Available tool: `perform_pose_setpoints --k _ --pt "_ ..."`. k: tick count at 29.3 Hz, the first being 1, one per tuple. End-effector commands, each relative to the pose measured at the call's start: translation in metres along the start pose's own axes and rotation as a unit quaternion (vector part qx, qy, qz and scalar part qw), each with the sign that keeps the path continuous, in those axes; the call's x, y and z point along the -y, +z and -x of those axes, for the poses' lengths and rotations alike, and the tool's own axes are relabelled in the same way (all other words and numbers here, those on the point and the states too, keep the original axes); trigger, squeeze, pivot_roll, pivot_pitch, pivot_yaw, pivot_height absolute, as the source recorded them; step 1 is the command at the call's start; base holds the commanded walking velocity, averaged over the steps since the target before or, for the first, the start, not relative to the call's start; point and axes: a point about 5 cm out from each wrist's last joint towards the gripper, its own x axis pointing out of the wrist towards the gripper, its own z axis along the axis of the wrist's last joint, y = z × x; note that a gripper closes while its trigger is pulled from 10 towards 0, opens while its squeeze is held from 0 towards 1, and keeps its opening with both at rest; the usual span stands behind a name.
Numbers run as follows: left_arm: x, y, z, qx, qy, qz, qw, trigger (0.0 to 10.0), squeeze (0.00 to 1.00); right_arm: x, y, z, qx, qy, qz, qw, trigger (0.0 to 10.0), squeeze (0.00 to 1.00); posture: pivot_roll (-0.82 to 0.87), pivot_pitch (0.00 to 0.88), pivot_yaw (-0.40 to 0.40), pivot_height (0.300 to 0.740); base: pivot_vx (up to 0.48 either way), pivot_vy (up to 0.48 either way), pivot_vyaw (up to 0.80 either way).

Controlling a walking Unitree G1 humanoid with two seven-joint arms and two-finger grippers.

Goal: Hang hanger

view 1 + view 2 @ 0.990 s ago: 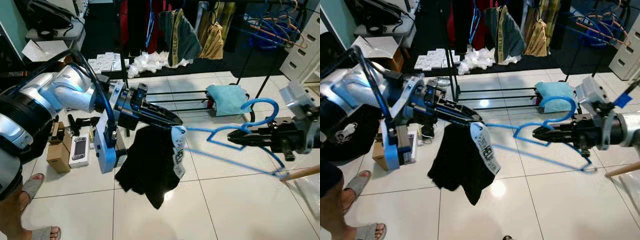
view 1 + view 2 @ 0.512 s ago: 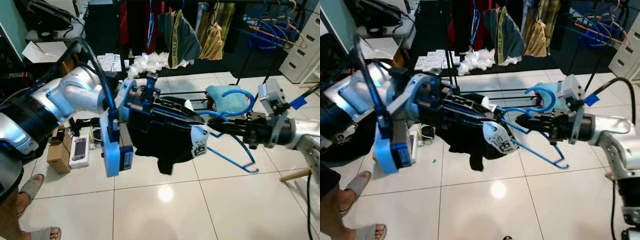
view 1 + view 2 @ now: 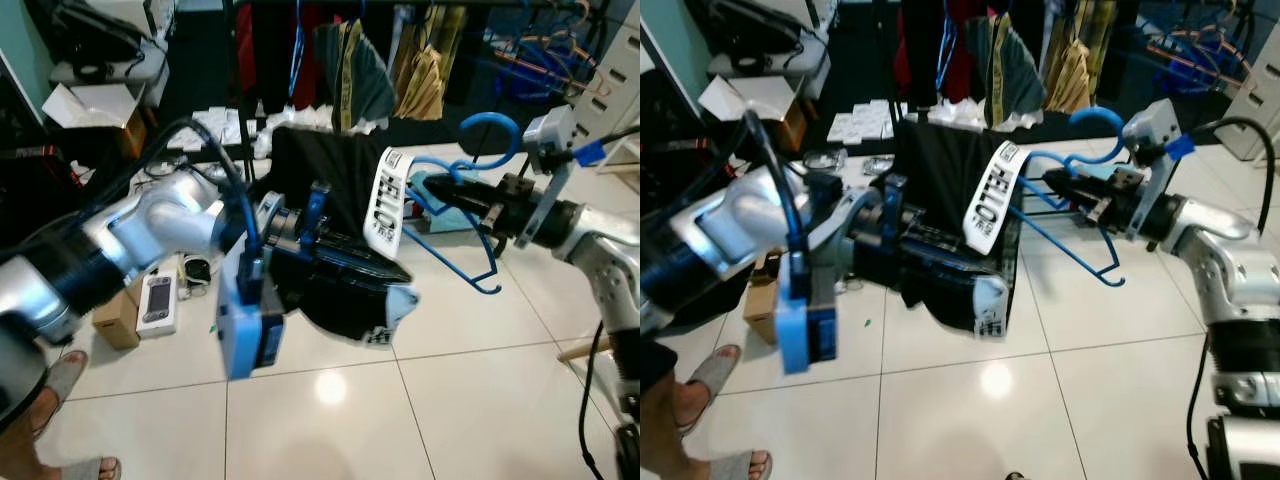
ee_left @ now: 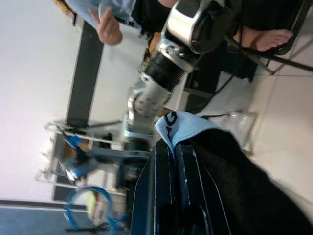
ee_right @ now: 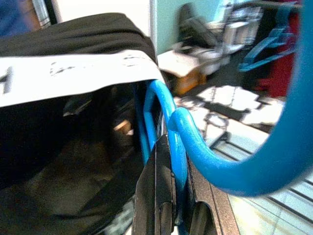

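My right gripper (image 3: 447,192) is shut on the neck of a blue hanger (image 3: 1072,238), whose hook (image 3: 490,126) curls up above the fingers. In the right wrist view the black fingers (image 5: 157,191) clamp the blue hanger (image 5: 172,139). A black garment (image 3: 320,175) with a white printed waistband (image 3: 384,200) is draped over the hanger's left end. My left gripper (image 3: 392,287) is shut on the garment's lower part, below the hanger. The left wrist view has its fingers (image 4: 164,191) closed on the garment's light-blue edge (image 4: 180,128).
A clothes rack with hung garments (image 3: 352,62) stands behind, with spare blue hangers (image 3: 540,52) at the back right. White drawers (image 3: 625,70) are at the far right. A cardboard box (image 3: 118,318) and small device (image 3: 158,300) lie left. A person's sandalled foot (image 3: 55,385) is at the lower left.
The right arm has moved toward the rack. The hanger is now higher and further back, and the black garment, which hung low from the left gripper, now lies over the hanger's left end.
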Motion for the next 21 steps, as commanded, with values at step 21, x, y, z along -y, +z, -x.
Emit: perform_pose_setpoints --k 21 --pt "0.061 0.012 -0.013 -0.013 0.005 0.14 0.99 10.0 0.0 0.019 0.018 -0.006 0.078 -0.099 -0.04 0.991 10.0 0.0 -0.02 0.146 0.01 0.74 0.0 0.0 0.0"
